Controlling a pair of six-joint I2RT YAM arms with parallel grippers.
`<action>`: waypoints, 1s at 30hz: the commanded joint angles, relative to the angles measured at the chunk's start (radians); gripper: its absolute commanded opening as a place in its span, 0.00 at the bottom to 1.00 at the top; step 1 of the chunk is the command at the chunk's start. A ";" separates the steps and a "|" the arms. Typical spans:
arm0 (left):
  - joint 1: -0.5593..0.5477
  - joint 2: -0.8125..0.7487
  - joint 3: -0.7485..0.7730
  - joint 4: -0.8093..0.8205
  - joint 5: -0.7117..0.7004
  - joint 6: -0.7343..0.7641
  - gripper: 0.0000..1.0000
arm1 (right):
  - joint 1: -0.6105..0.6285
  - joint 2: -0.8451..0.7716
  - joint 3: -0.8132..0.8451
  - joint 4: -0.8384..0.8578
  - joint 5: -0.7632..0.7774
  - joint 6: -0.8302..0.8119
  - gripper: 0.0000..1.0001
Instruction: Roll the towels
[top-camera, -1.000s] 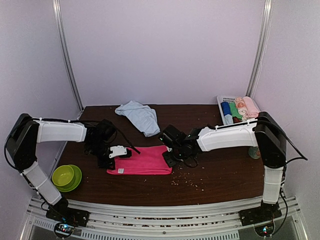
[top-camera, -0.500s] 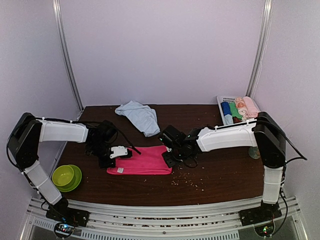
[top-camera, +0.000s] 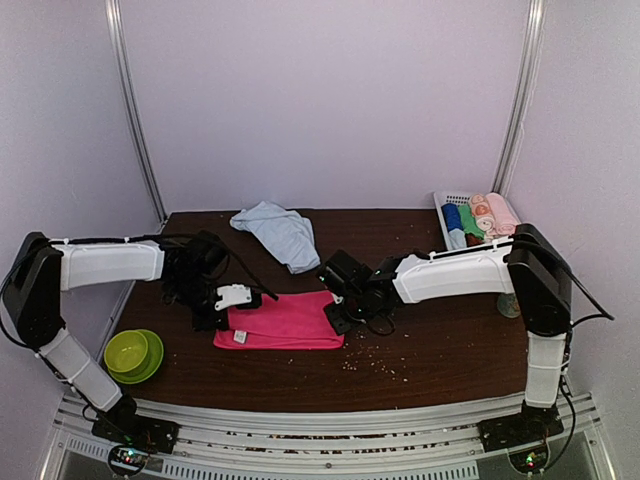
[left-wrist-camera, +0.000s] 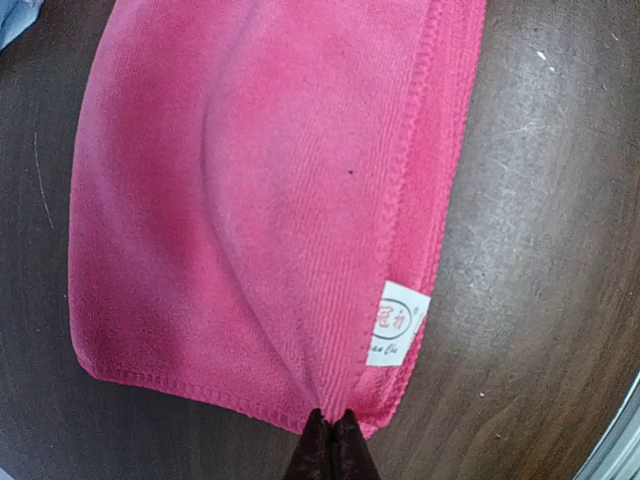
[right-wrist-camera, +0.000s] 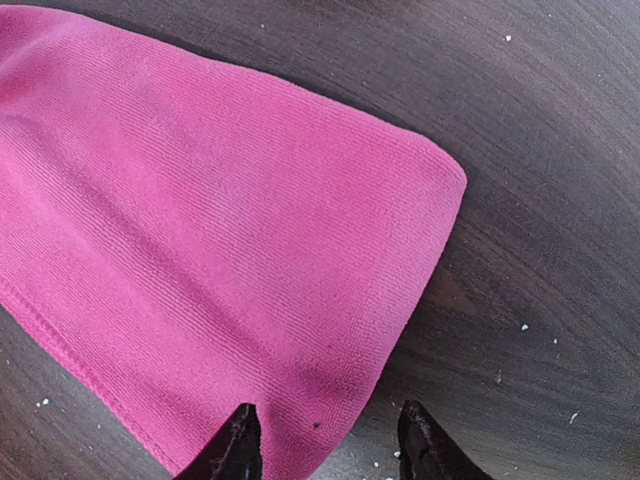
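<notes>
A: What sits in the containers?
B: The white basket (top-camera: 450, 196) at the far right corner of the counter (top-camera: 440, 340) holds small rolls (top-camera: 480, 218) in dark blue, green, peach and pink. The right arm cuts off its near end. A green bowl (top-camera: 127, 351) stands near left; it is empty.
A: And the towels?
B: The pink towel (top-camera: 285, 320) lies flat mid-counter between the claws. The light blue towel (top-camera: 280, 232) is crumpled behind it.
A: The claws?
B: The left claw (left-wrist-camera: 333, 425) is pinched tight on the pink towel's hem, just beside the white tag (left-wrist-camera: 397, 322). The right claw (right-wrist-camera: 330, 415) stands half-wide, straddling the opposite corner; whether it touches the cloth cannot be told.
A: Changed since a second ago?
B: The left claw was parted then and is closed now, and its arm sits further left.
</notes>
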 joint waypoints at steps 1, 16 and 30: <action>-0.009 -0.004 0.008 -0.065 0.043 0.026 0.00 | 0.006 0.023 -0.010 -0.005 0.019 -0.007 0.47; -0.016 0.092 -0.032 -0.031 -0.025 0.037 0.00 | 0.012 0.063 -0.024 -0.075 -0.008 -0.068 0.48; 0.029 -0.059 0.064 -0.115 0.054 0.042 0.87 | 0.014 -0.052 -0.067 -0.078 0.002 -0.093 0.63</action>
